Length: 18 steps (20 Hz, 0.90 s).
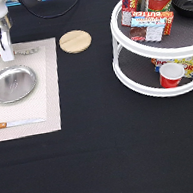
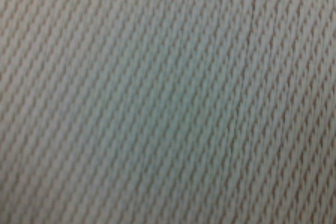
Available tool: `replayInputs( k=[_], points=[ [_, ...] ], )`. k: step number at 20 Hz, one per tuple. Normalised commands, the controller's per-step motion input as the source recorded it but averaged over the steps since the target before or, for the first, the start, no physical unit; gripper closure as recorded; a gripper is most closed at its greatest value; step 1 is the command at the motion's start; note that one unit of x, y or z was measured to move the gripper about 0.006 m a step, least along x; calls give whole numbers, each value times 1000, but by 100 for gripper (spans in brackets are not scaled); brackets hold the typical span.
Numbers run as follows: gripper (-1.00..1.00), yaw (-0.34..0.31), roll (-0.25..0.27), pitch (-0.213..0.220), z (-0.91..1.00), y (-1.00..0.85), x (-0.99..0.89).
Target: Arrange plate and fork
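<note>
Two views to work from, and the exterior one tells you most. Your gripper [image 1: 6, 54] is down at the far edge of the placemat [image 1: 47, 87], right on the fork [image 1: 19, 52]: the brown handle end pokes out on the side toward the exterior view's left, the metal tines on the side toward the right. The gripper has closed on the fork and is holding it. The plate [image 1: 11, 83] lies just below the gripper on the mat, apart from the fork. Further below, near the mat's bottom edge, lies a knife [image 1: 13, 124]; the wooden coaster [image 1: 75, 41] sits on the counter [image 1: 103, 154] off to the gripper's right. Keep the grasp centred on the handle and level, clear of the plate's rim.

Your wrist view shows only the placemat's weave [image 2: 168, 112] from very close, no fork in it.
</note>
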Motion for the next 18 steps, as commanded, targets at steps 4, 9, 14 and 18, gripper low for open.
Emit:
replayInputs(
  k=[4, 9, 14, 18],
  points=[
    [-100, -121, 0, -14, 72, 361, -65],
    [-100, -71, -15, -6, 586, 601, -139],
    [-100, -3, -70, -16, 1000, 817, -102],
    [-100, 0, -66, -13, 1000, 928, -57]
  ],
)
